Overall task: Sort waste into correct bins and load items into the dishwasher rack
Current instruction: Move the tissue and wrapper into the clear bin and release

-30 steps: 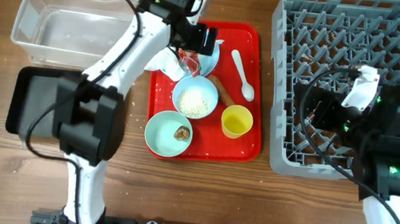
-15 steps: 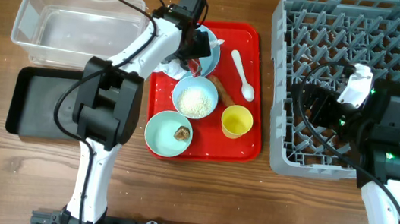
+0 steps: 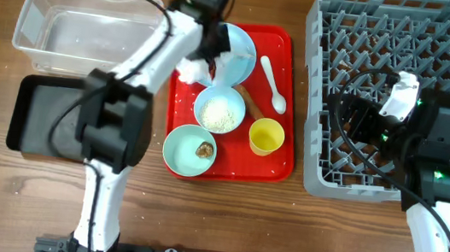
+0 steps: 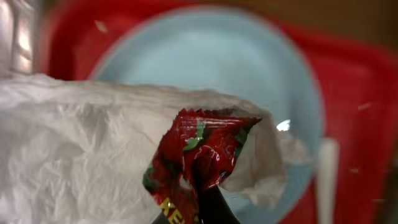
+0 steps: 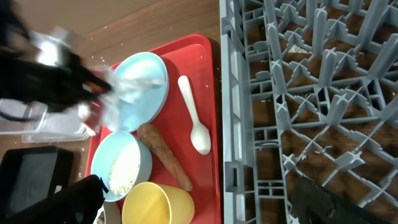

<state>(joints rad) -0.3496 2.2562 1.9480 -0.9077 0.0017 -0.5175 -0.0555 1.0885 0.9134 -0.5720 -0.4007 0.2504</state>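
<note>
Treat waste sorting as the step in hand, starting with the wrapper.

Locate the left end effector (image 3: 210, 59) at the far left of the red serving tray (image 3: 276, 167), over the near left edge of the pale blue plate (image 3: 239, 46). Read it as clamped on the small red snack wrapper (image 4: 199, 155): in the left wrist view, note the wrapper rising from the bottom edge, pinched there beside a dark finger, the rest of the fingers out of frame. Note the crumpled white napkin (image 4: 81, 149) directly behind and touching the wrapper. Cannot tell whether caught in the same grip.

Locate the right end effector (image 3: 353, 118) over the near left part of the grey dishwasher rack (image 3: 407, 45), fingers wide apart, holding nothing.

Find the clear plastic tub (image 3: 27, 24) and the black tray (image 3: 32, 120) on the counter (image 3: 222, 220), left of the red tray, with no waste visible in either.

For the next move:
- Lift clear of the plate.
- Check for the napkin dragging along.
- Carry left to the chosen bin and release above it. Expect no marking on either bin to settle the choice.

Leave for later:
- rice grains (image 3: 222, 115)
- brown lump (image 3: 204, 149)
- sausage-like stick (image 3: 251, 105)
- yellow cup (image 3: 266, 136)
- white spoon (image 3: 274, 89)
</note>
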